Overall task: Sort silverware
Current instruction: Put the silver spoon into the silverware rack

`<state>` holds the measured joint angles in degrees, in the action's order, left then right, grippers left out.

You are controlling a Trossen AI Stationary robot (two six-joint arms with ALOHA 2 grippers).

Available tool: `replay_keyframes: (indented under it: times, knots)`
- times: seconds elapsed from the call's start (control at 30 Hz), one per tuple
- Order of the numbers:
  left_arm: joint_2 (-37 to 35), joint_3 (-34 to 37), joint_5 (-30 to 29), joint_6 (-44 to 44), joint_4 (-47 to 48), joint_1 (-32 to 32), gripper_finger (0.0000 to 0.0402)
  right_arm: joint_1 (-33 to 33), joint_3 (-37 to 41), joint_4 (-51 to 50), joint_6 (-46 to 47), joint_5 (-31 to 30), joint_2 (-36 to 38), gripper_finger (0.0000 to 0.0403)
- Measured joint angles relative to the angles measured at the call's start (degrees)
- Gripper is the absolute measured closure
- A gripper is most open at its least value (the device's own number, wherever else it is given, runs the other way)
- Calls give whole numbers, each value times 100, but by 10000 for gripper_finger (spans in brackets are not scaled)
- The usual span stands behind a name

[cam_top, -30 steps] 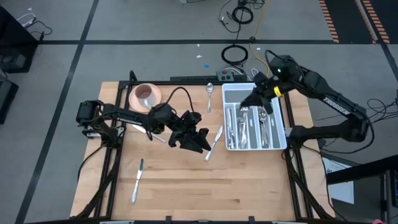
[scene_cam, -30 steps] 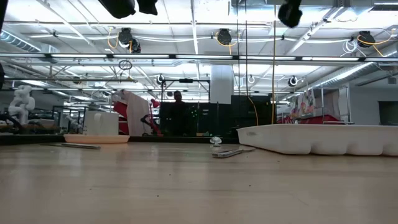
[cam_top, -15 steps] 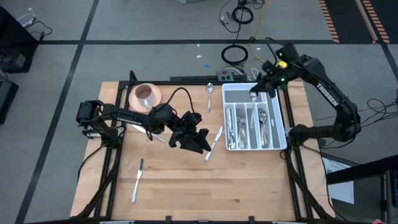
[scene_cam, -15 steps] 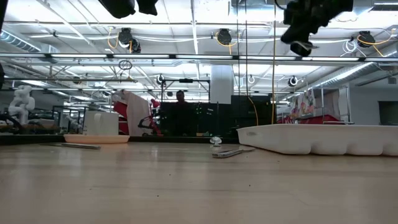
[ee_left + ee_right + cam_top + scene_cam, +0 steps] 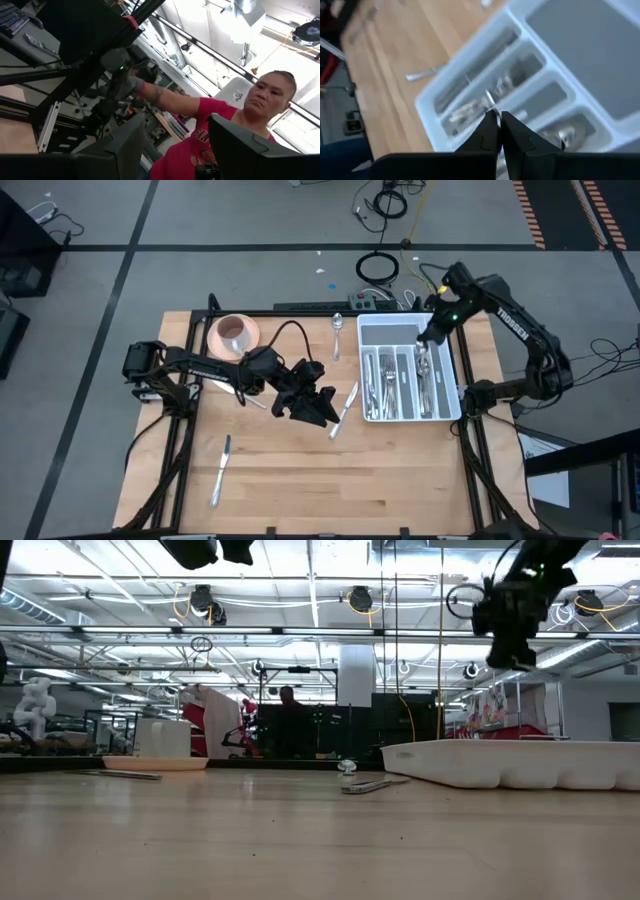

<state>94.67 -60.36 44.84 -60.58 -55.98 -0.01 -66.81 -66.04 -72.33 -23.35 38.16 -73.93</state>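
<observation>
The right gripper (image 5: pixel 428 340) is pinched shut on nothing above the white tray (image 5: pixel 405 328), where most silverware (image 5: pixel 397 380) lies, and the left gripper (image 5: pixel 322 408), spread wide, could knock the knife (image 5: pixel 345 406) beside it away.

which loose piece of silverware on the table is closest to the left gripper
The piece lying just off the left gripper, between it and the white tray; the others lie farther off.

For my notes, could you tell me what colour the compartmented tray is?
White; the tray shows best in the high view.
</observation>
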Motion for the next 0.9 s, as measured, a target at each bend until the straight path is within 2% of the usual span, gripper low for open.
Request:
replay_keyframes:
  times: [0.43, 0.5, 0.9]
  knots:
    - [0, 0, 0, -2, 3, 0, 182, -83, 1591, 1239, 131, -126, 7, 403]
    - [0, 0, -2, -2, 5, 0, 182, -153, 1764, 1410, 157, -373, 7, 403]
    - [0, 0, -2, -2, 6, 1, 182, -595, 1842, 1534, 63, -547, -15, 403]
